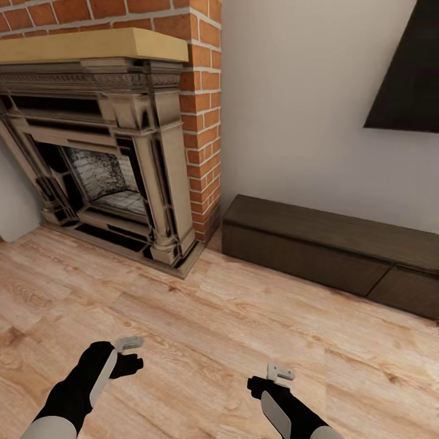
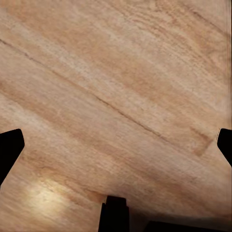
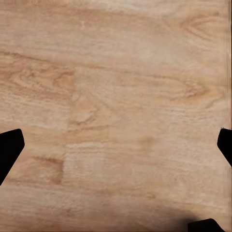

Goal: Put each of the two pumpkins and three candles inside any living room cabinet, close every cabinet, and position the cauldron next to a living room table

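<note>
Both grippers, left (image 1: pixel 129 353) and right (image 1: pixel 268 377), hover over wood floor (image 1: pixel 201 329), jaws spread wide, holding nothing. Closed cabinet (image 1: pixel 305 250) sits at two o'clock, fireplace (image 1: pixel 103 158) at eleven.

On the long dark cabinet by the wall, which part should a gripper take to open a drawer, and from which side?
The cabinet shows flat drawer fronts with no handles, all shut. Probably best to hook the top edge of a front, in the seam under the top slab, coming from the room side and pulling toward the robot. Both the left gripper and the right gripper are open and empty.
</note>
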